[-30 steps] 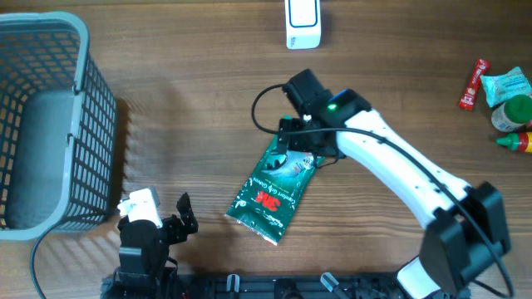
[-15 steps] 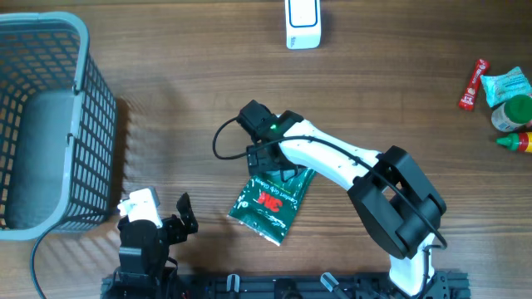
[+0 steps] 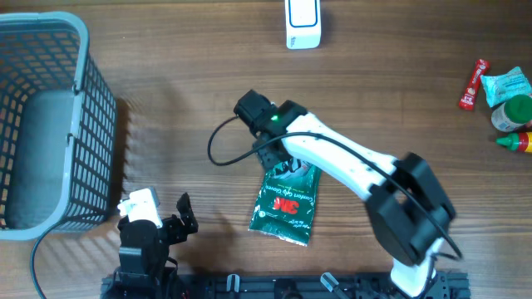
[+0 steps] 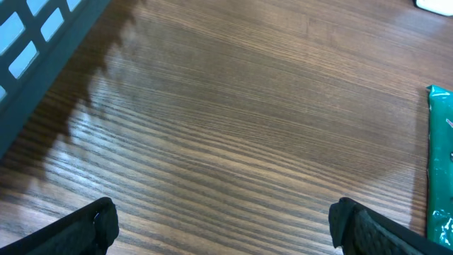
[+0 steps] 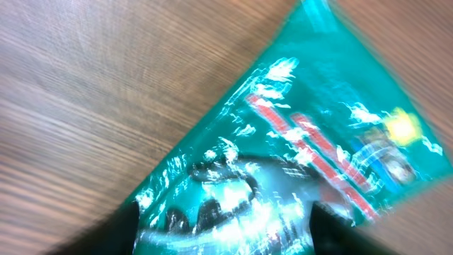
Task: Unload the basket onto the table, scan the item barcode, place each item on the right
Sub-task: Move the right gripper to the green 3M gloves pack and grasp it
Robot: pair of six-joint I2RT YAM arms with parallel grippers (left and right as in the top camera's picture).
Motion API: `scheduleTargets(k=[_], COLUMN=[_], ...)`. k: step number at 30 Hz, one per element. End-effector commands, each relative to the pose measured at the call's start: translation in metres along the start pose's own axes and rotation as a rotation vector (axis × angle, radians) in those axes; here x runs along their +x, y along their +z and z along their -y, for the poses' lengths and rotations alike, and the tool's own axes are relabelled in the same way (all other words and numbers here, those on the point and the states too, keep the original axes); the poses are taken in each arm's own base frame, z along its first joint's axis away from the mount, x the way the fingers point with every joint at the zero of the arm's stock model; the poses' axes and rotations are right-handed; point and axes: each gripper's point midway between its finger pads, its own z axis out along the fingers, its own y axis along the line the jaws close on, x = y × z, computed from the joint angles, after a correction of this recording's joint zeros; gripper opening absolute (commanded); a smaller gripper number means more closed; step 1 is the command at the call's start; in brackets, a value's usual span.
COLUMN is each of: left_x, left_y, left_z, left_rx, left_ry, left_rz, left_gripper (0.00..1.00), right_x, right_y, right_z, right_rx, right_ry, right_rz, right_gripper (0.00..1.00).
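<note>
The item is a green 3M packet (image 3: 287, 203) lying in the middle of the wooden table, its top end under my right gripper (image 3: 278, 163). In the right wrist view the packet (image 5: 304, 134) fills the frame, and its crinkled end lies between the two dark fingers of the right gripper (image 5: 226, 227), which is still closing. No barcode shows on the face I see. A white scanner (image 3: 302, 23) stands at the far edge. My left gripper (image 3: 184, 214) rests near the front edge, open and empty (image 4: 223, 227), with the packet's edge (image 4: 440, 163) off to its right.
A grey wire basket (image 3: 50, 124) takes up the left side, and its wall (image 4: 42, 42) shows in the left wrist view. At the far right lie a red tube (image 3: 474, 83), a pale green pouch (image 3: 505, 83) and a green-capped bottle (image 3: 514, 112).
My right arm swung left over the packet and its jaws began closing over the top end. The packet has turned from tilted to nearly upright and shifted right. The left arm has not moved.
</note>
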Motion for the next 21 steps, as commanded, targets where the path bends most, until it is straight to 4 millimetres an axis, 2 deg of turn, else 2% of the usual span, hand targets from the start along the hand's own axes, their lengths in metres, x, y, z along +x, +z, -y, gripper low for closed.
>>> scheduleTargets(k=[1,4,6,7,10,13,16,19,20,21], left_x=[0.0,0.0,0.0,0.0,0.0,0.0,0.0,0.0,0.0,0.0], left_y=[0.0,0.0,0.0,0.0,0.0,0.0,0.0,0.0,0.0,0.0], left_z=[0.002,0.002,0.002,0.002,0.002,0.002,0.002,0.002,0.002,0.002], left_rx=[0.011,0.012,0.011,0.011,0.011,0.011,0.011,0.011,0.011,0.011], left_ry=[0.015,0.015,0.015,0.015,0.015,0.015,0.015,0.015,0.015,0.015], left_rz=[0.004,0.004,0.004,0.004,0.004,0.004,0.004,0.004,0.004,0.004], left_gripper=[1.0,1.0,1.0,1.0,1.0,1.0,1.0,1.0,1.0,1.0], right_x=[-0.013,0.02,0.037,0.038,0.036,0.021,0.008,0.002,0.001,-0.002], right_y=[-0.042,-0.005,0.016,0.023,0.047,0.066,0.074,0.077,0.077,0.075], right_z=[0.016,0.032,0.047,0.049,0.055,0.053,0.041,0.012,0.01,0.016], right_rx=[0.01,0.118,0.206,0.217,0.235,0.211,0.16,0.034,0.039,0.078], right_ry=[0.294,0.472,0.564,0.564,0.504,0.346,0.138,-0.101,-0.12,-0.102], right_rz=[0.098,0.017,-0.001,0.002,0.007,0.028,0.05,0.057,0.063,0.074], right_gripper=[0.31,0.11,0.07,0.07,0.07,0.07,0.11,0.14,0.15,0.24])
